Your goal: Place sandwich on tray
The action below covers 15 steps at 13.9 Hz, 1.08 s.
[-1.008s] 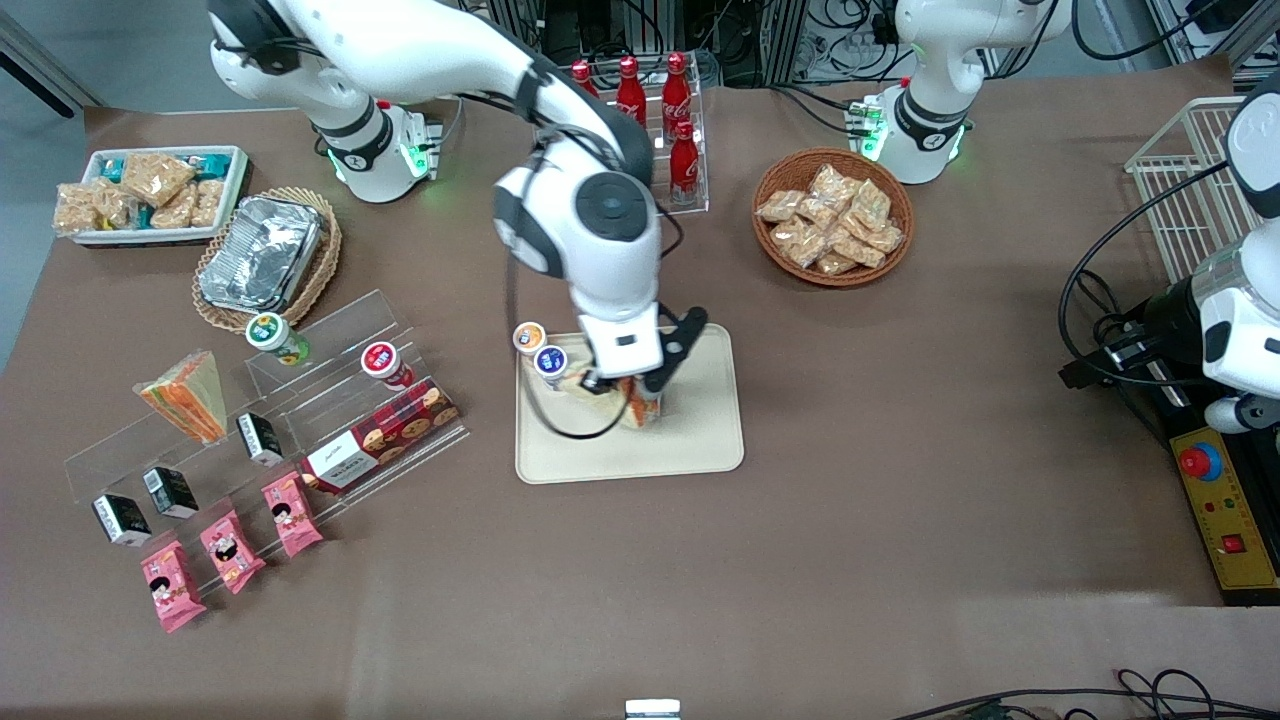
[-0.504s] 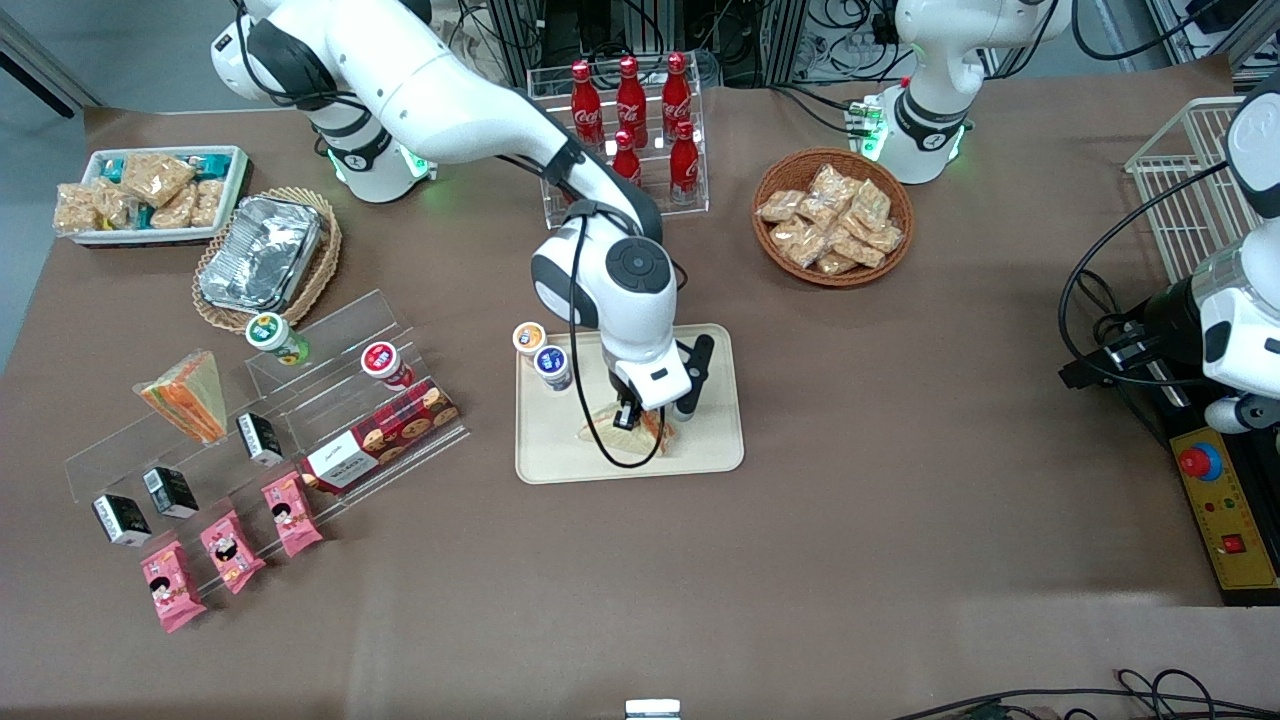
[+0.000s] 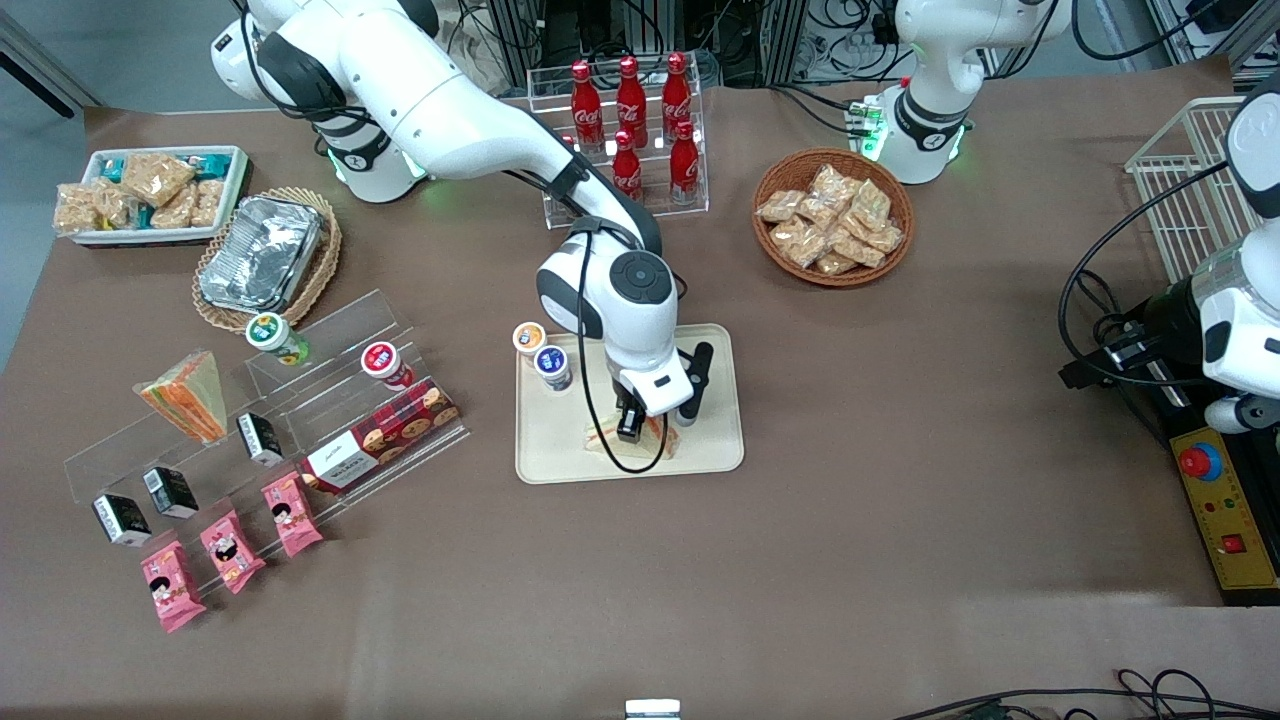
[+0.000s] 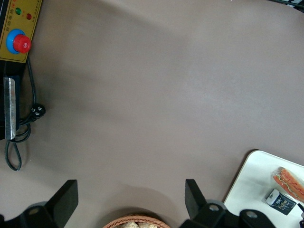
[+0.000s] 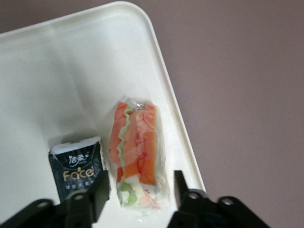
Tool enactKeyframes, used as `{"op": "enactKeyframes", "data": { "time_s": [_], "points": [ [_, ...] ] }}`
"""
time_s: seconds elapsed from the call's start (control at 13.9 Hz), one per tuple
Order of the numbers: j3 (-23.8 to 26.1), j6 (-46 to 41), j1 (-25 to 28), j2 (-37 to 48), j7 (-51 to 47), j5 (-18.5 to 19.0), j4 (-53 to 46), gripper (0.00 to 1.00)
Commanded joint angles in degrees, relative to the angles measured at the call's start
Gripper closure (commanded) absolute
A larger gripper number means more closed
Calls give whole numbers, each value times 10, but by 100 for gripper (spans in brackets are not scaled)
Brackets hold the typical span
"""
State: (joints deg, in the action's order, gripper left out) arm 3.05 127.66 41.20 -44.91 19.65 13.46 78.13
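Observation:
The sandwich [image 5: 135, 152], a clear-wrapped wedge with green, red and pink filling, lies flat on the beige tray [image 5: 71, 71] near its rim. My right gripper [image 5: 141, 185] hangs just above it. Its fingers are open, one on each side of the sandwich, with a gap at both. In the front view the gripper [image 3: 640, 425] is over the tray [image 3: 560, 445] and covers part of the sandwich [image 3: 603, 440]. The sandwich also shows in the left wrist view [image 4: 289, 176].
A small black pack [image 5: 78, 166] lies on the tray beside the sandwich. Two small cups [image 3: 551, 364] stand at the tray's corner. An orange-filled sandwich [image 3: 185, 395] sits on the clear shelf. The cola rack [image 3: 625, 130] and snack basket [image 3: 832, 215] stand farther from the camera.
The gripper came down with the sandwich from above the tray. The sandwich now lies flat on the tray, and the fingers stand apart from it.

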Motion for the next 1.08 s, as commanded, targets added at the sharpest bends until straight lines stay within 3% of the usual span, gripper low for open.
{"op": "enactKeyframes", "data": {
  "time_s": [0.0,0.14,0.29,0.72,1.01],
  "points": [
    [3,-36,-29,34,-2,-67,1,0],
    [3,-81,-69,61,-2,-131,2,0],
    [0,-136,-102,93,-9,-166,2,0],
    [-2,-225,-197,183,-29,-172,0,0],
    [-3,-343,-276,254,-130,-172,-2,0]
  ]
}}
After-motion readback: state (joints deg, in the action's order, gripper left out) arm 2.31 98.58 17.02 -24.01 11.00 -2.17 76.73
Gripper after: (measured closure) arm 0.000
